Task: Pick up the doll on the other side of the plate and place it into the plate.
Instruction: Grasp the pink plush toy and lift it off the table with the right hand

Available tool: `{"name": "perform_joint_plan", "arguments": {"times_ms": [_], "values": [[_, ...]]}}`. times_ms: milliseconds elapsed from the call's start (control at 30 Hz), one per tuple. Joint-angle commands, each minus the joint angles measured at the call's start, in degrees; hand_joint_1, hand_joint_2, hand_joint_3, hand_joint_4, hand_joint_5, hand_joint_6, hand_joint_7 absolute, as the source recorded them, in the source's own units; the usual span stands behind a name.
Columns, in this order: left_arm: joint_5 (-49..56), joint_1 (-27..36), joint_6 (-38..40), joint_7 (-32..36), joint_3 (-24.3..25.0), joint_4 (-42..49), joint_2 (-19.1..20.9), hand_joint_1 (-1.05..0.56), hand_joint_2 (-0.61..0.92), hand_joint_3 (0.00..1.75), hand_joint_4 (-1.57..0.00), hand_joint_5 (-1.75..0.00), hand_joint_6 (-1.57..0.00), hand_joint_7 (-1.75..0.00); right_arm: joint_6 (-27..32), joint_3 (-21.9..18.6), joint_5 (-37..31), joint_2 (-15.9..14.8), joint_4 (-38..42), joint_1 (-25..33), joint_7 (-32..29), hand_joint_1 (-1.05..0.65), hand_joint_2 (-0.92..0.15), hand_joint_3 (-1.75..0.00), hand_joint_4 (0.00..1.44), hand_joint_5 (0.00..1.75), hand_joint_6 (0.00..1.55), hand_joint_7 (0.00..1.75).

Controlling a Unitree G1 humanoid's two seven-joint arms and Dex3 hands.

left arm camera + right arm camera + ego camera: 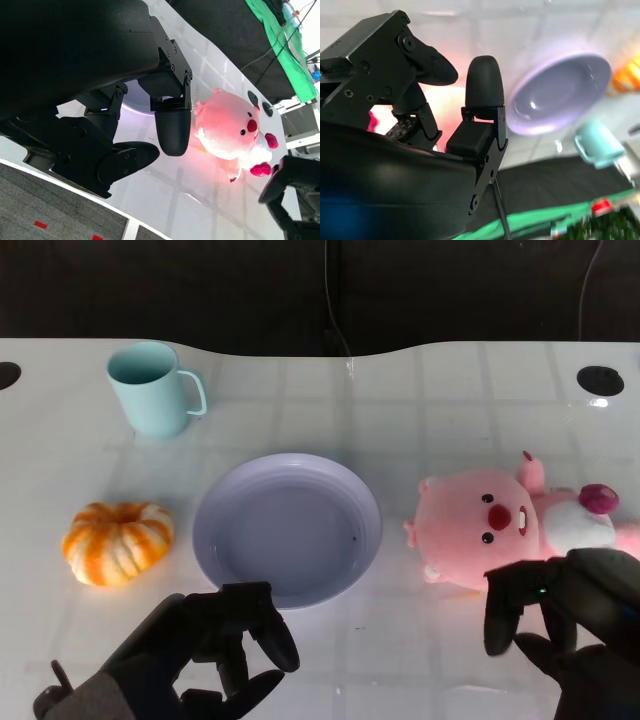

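A pink plush doll (pixel 500 525) lies on its back on the white table, just right of the empty lavender plate (pixel 287 530). My right hand (pixel 570 620) hovers at the doll's near side, fingers apart over its lower edge, holding nothing. My left hand (pixel 210 650) sits low in front of the plate with loosely bent fingers and is empty too. The left wrist view shows the doll (pixel 230 132) beyond my left hand's fingers (pixel 172 125), and my right hand (pixel 295 195) close beside it. In the right wrist view the plate (pixel 560 95) lies past the fingertips (pixel 484 80).
A teal cup (pixel 150 390) stands at the back left. An orange and white pumpkin (pixel 118 542) rests left of the plate. The table's far edge borders a dark backdrop, with a black cable (pixel 335 325) hanging there.
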Motion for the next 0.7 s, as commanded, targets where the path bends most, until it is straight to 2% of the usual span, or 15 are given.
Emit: {"name": "perform_joint_plan", "arguments": {"times_ms": [33, 133, 200, 233, 333, 400, 533, 700], "values": [[-0.55, 0.15, -0.19, -0.21, 0.45, 0.57, 0.62, -0.17, 0.65, 0.85, -0.70, -1.75, -0.66, -1.39, 0.73, -1.47, 0.94, 1.41, -1.22, 0.91, -2.40, -0.04, -0.44, -0.92, 0.89, 1.19, 0.91, 0.69], [-0.47, 0.12, -0.40, -0.17, 0.45, 0.82, 0.63, -0.18, 0.65, 0.85, -0.70, -1.75, -0.66, -1.39, 1.14, -1.94, 0.62, 2.20, -2.27, 1.29, -3.87, -0.11, -0.58, -0.61, 0.83, 0.93, 0.85, 0.41], [-0.53, 0.15, -0.18, -0.20, 0.48, 0.73, 0.62, -0.18, 0.65, 0.85, -0.70, -1.75, -0.66, -1.39, 1.20, -2.26, 0.34, 2.33, -2.83, 1.35, -4.48, -0.12, -0.62, -0.53, 0.82, 0.87, 0.84, 0.34], [-0.45, 0.18, 0.07, -0.23, 0.46, 0.56, 0.68, -0.18, 0.66, 0.85, -0.70, -1.75, -0.66, -1.39, 1.52, -2.57, -0.28, 2.28, -3.46, 1.32, -4.83, -0.19, -0.68, -0.43, 0.71, 0.77, 0.73, 0.25], [-0.38, 0.14, 0.16, -0.32, 0.45, 0.53, 0.80, -0.18, 0.66, 0.85, -0.69, -1.75, -0.66, -1.38, 1.67, -3.32, -1.46, 2.25, -4.46, 1.14, -5.87, -0.32, -0.85, -0.14, 0.58, 0.59, 0.58, 0.10], [-0.46, 0.12, 0.02, -0.36, 0.46, 0.62, 0.78, -0.18, 0.66, 0.85, -0.69, -1.75, -0.66, -1.38, 1.80, -3.77, -1.39, 2.28, -4.86, 1.04, -6.08, -0.36, -0.88, -0.08, 0.51, 0.55, 0.53, 0.06], [-0.44, 0.27, -0.37, -0.29, 0.43, 0.74, 0.74, -0.17, 0.66, 0.85, -0.69, -1.75, -0.66, -1.38, 2.83, -4.60, -1.87, 1.32, -5.76, 0.93, -5.36, -0.45, -0.91, -0.03, 0.29, 0.48, 0.37, 0.00], [0.44, 0.34, -0.50, 0.06, 0.11, 0.55, 0.82, -0.19, 0.66, 0.84, -0.70, -1.75, -0.66, -1.38, 4.99, -5.70, -4.01, 0.11, -6.90, 0.21, -4.54, -0.53, -0.92, -0.01, 0.19, 0.47, 0.25, 0.00]]}}
